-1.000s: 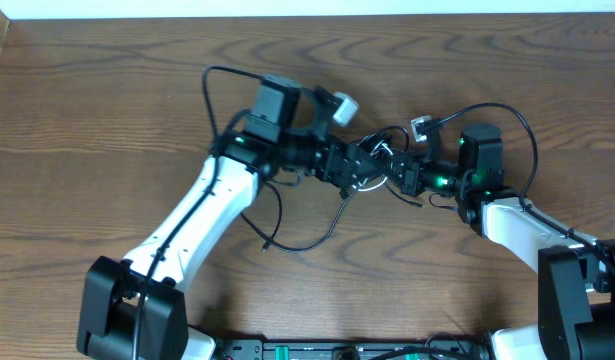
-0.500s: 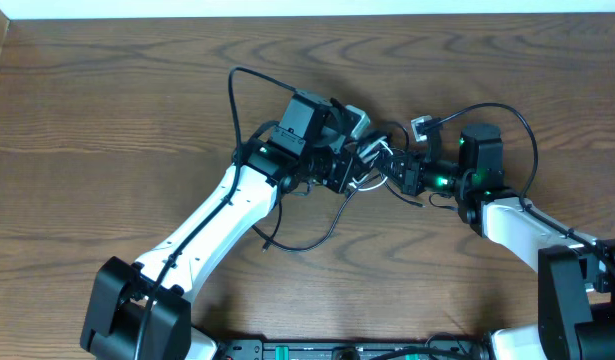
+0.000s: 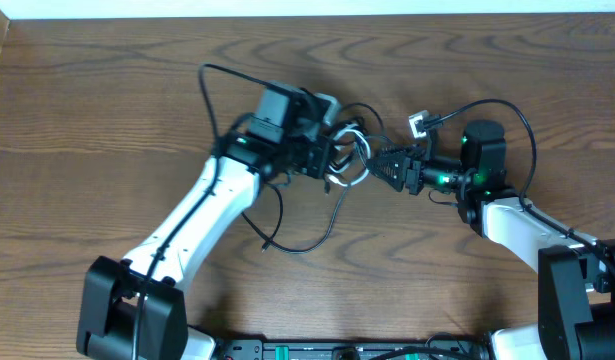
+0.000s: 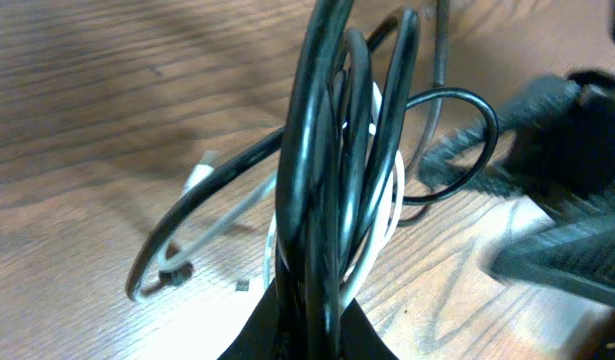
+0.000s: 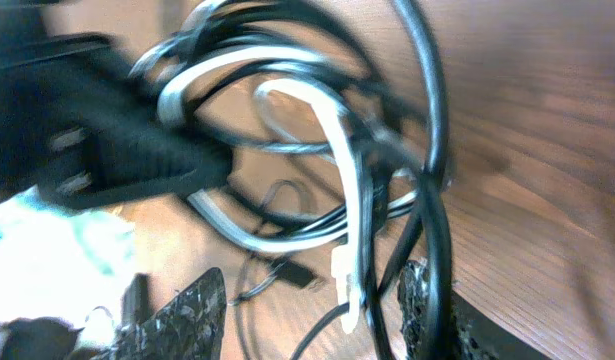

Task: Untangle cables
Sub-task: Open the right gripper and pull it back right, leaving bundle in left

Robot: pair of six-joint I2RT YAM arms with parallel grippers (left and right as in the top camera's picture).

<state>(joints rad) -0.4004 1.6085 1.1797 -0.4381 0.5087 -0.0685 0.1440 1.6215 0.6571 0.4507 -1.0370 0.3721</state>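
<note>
Pulling cables (image 3: pixel 349 150) leftward, right end effector (image 3: pixel 384 166) released

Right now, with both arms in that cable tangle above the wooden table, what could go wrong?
1. The left gripper clamps several thin black cables and the thin white cable together, so pulling may tighten the tangle.
2. Loops sit inside the open right gripper and could snag if it pulls back.

the cables (image 3: pixel 349 158) bunch above the surface (image 3: pixel 107 100) near its middle, between the 2 hands: left hand (image 3: pixel 332 163) at their left, right hand (image 3: pixel 389 168) at their right. one strand (image 3: pixel 312 243) trails toward the robot.
</note>
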